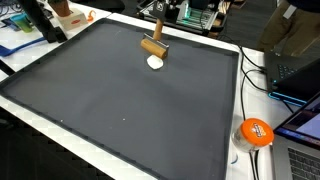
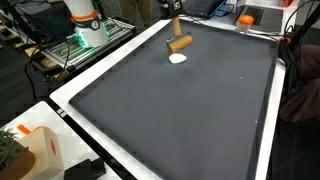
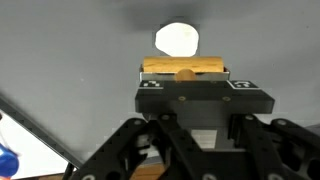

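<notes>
My gripper [image 1: 163, 8] hangs over the far part of a dark mat [image 1: 120, 100] and is shut on the upright handle of a short wooden bar [image 1: 152, 47], which it holds level just above the mat. A small white round disc [image 1: 155, 62] lies on the mat right beside the bar. Both exterior views show this, with the gripper [image 2: 177, 33] over the wooden bar [image 2: 180, 43] and the disc [image 2: 177, 58]. In the wrist view the wooden bar [image 3: 185, 68] sits crosswise just past the black gripper body [image 3: 200, 100], and the disc [image 3: 177, 39] lies beyond it. The fingertips are hidden there.
The mat lies on a white table [image 1: 245, 90]. An orange round object [image 1: 255, 132], cables and a laptop [image 1: 300, 70] sit off one side. The robot base [image 2: 85, 25] stands at a far corner. A white-and-orange box [image 2: 30, 150] and a black item [image 2: 85, 170] lie near a front corner.
</notes>
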Tool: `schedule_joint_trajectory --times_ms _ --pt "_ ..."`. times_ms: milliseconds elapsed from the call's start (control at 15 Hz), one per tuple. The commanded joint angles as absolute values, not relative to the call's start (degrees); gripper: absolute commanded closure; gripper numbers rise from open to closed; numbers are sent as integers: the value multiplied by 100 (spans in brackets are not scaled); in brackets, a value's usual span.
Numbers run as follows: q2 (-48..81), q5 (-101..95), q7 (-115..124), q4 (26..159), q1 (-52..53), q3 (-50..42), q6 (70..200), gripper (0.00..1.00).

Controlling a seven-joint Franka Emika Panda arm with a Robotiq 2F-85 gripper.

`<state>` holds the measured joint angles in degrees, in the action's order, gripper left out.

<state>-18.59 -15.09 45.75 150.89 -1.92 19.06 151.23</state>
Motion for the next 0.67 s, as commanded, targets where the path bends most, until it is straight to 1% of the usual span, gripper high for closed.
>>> schedule_joint_trajectory --times_ms 0,333,467,600 --pt "-1830 -1795 4895 15216 -299 1992 15367 78" --pt "-1751 -2005 5071 15195 -316 1986 15440 78" --pt "-1747 -1646 4834 15126 -124 1815 15391 78" --pt "-1758 -1108 4354 14893 144 1584 15002 78"
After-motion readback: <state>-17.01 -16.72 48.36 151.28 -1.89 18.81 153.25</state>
